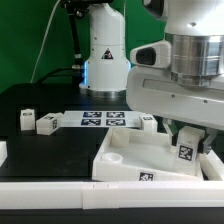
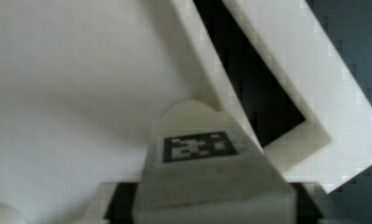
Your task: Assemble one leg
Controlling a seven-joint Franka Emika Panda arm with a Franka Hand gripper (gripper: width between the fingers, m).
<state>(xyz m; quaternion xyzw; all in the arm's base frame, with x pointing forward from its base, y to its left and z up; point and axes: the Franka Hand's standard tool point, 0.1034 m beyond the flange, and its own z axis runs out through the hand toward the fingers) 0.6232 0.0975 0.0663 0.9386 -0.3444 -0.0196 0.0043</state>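
Note:
My gripper (image 1: 186, 138) is shut on the leg (image 1: 186, 152), a small white post with a black-and-white tag, and holds it upright over the right part of the large white tabletop (image 1: 125, 162). In the wrist view the leg (image 2: 204, 165) runs out from between my dark fingers (image 2: 122, 202), tag facing the camera. Its far end points at the tabletop's raised rim (image 2: 201, 60) near a corner. I cannot tell whether it touches. The gripper's (image 2: 208, 208) jaws press on both sides of the leg.
Two loose legs (image 1: 27, 120) (image 1: 47, 123) lie at the exterior view's left, another (image 1: 148, 122) behind the tabletop. The marker board (image 1: 103, 119) lies at the back centre. A white rail (image 1: 50, 190) runs along the front. The arm's base (image 1: 103, 55) stands behind.

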